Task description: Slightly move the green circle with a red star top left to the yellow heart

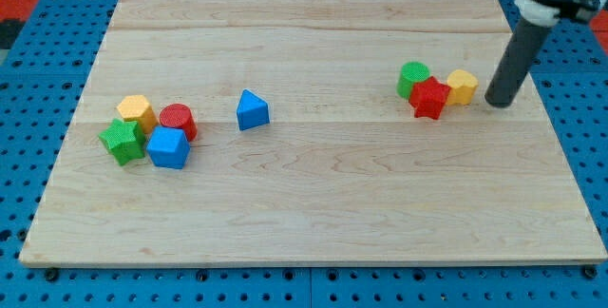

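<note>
The green circle (412, 77) sits at the view's right, touching the red star (429, 97) just below and right of it. The yellow heart (463, 86) touches the red star's right side. My tip (499, 103) is on the board just right of the yellow heart, a small gap apart from it. The rod rises up to the view's top right corner.
A cluster at the view's left holds a yellow hexagon (137, 111), a red cylinder (177, 120), a green star (122, 141) and a blue cube (169, 147). A blue triangle (252, 110) lies alone left of centre. The wooden board (313, 203) rests on a blue pegboard.
</note>
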